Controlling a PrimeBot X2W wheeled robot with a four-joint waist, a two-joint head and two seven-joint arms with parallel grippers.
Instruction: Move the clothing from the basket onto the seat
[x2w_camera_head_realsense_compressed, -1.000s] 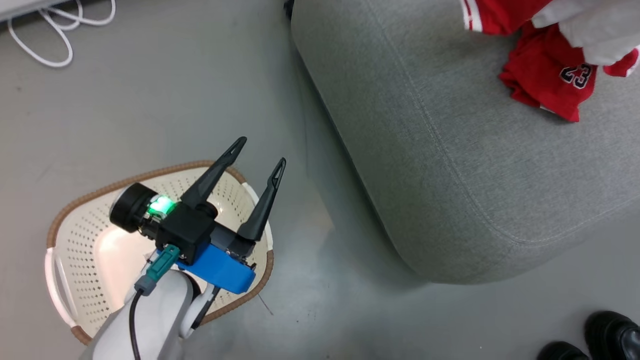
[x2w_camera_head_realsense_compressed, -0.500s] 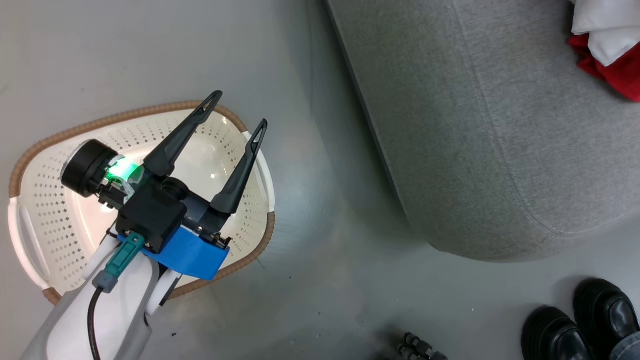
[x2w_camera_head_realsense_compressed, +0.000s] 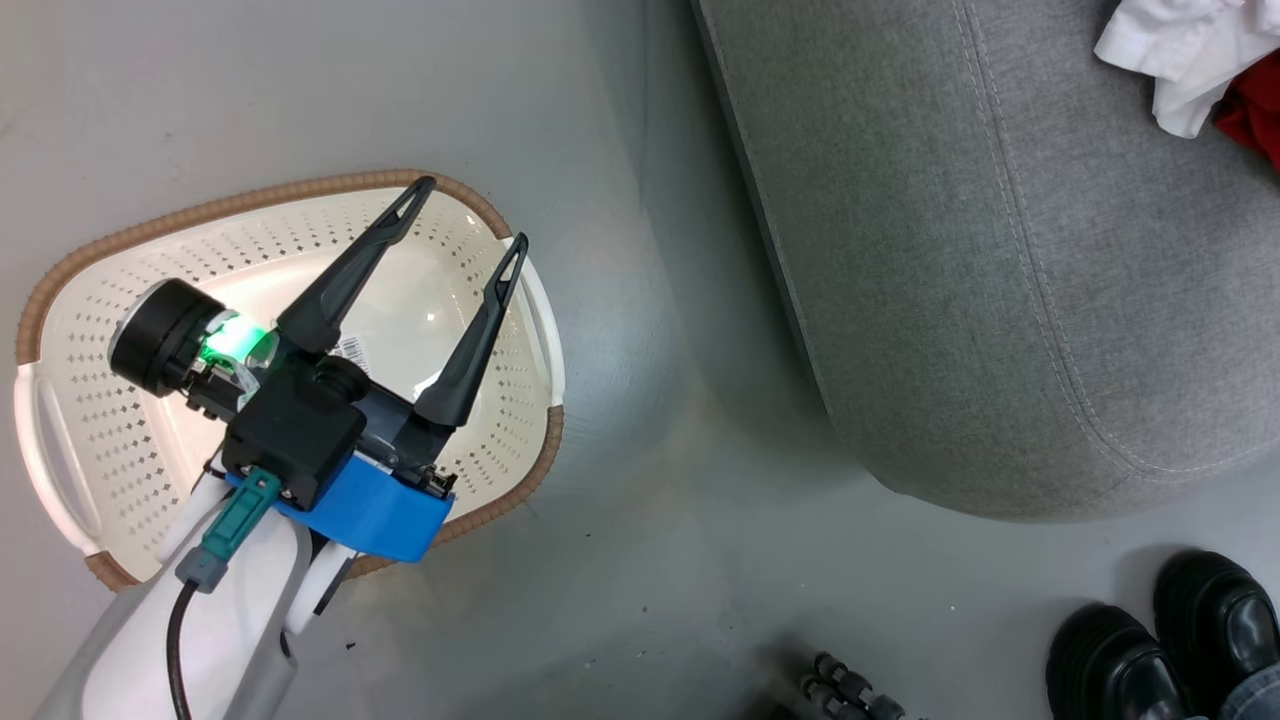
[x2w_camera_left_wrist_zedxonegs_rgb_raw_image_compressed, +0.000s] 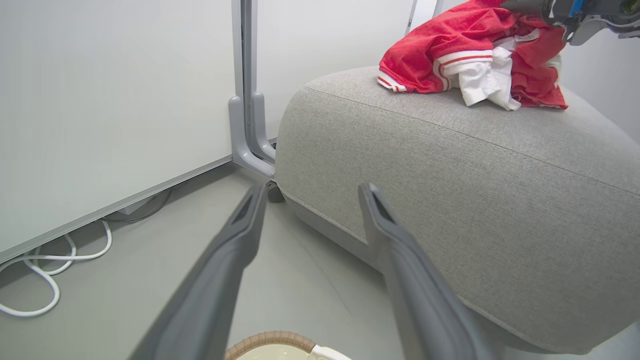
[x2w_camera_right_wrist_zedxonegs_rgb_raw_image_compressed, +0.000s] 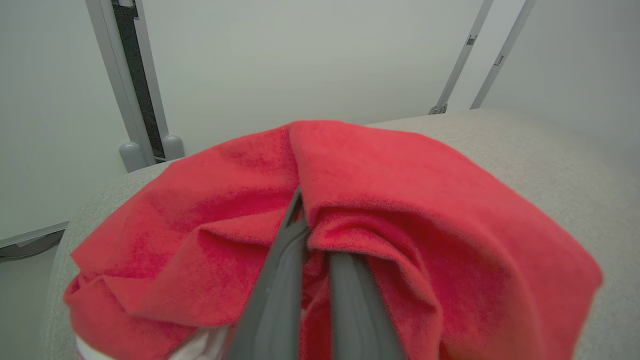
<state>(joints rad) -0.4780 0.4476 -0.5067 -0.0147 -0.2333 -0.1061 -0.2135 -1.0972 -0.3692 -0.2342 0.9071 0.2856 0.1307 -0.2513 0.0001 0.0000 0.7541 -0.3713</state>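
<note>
The left end effector (x2w_camera_head_realsense_compressed: 472, 211) hung with fingers apart above the basket (x2w_camera_head_realsense_compressed: 90, 300). The right end effector (x2w_camera_right_wrist_zedxonegs_rgb_raw_image_compressed: 312, 240) was clamped on the clothing (x2w_camera_left_wrist_zedxonegs_rgb_raw_image_compressed: 435, 50), which lay on the seat's (x2w_camera_head_realsense_compressed: 950, 250) far right.

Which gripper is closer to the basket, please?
Left. The left gripper hangs open over the basket; the right gripper is away above the seat, shut on the clothing.

1. The grey floor (x2w_camera_head_realsense_compressed: 650, 560) carries the basket (x2w_camera_head_realsense_compressed: 300, 195), which stands near the seat's rounded corner but apart from it;
2. The seat (x2w_camera_head_realsense_compressed: 1000, 300) stands on the same floor; a loose white cable (x2w_camera_left_wrist_zedxonegs_rgb_raw_image_compressed: 45, 260) lies by the wall; a person's black shoes (x2w_camera_head_realsense_compressed: 1160, 660) stand near the seat;
3. The red clothing (x2w_camera_left_wrist_zedxonegs_rgb_raw_image_compressed: 430, 55) lies on the seat's top, heaped with white fabric.
</note>
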